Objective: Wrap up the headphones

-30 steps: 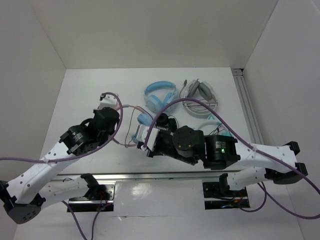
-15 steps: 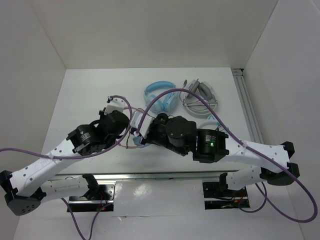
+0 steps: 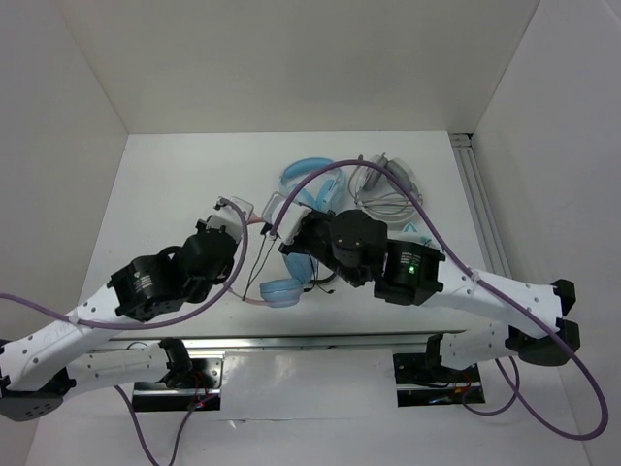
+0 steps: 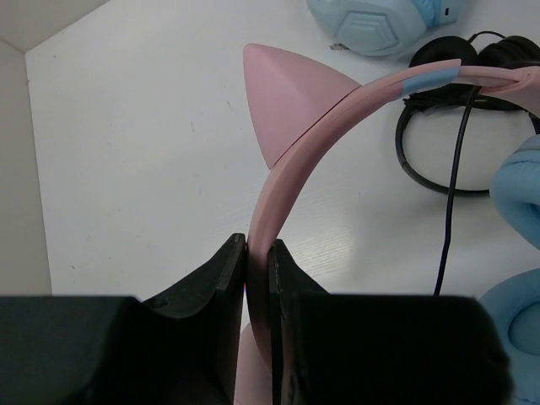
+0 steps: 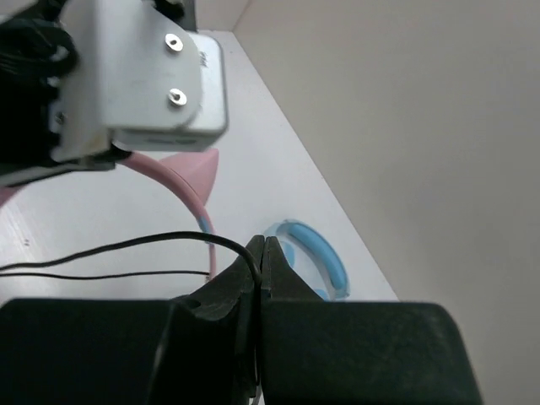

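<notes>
The left hand [image 4: 257, 253] is clamped shut on the pink headband [image 4: 268, 198] of the headphones [image 3: 281, 291], its two black fingers pressed on either side of the band just below one of the cat ears [image 4: 291, 97], which points up and away from the hand. The right hand [image 5: 260, 251] is pinched closed on the thin black cable [image 5: 126, 246]; in its wrist view the cable runs in from the left and passes over the fingertips and on down along the fingers. In the overhead view the two hands meet close together over the middle of the white bench [image 3: 175, 184]. One light blue ear cup [image 3: 282, 292] sits below them toward the near edge, and whether it touches the bench I cannot tell. Behind the hands, toward the far side, lie an all-light-blue pair [image 3: 312, 173] and, just beside it on the right, a grey-and-white pair [image 3: 390, 192]
</notes>
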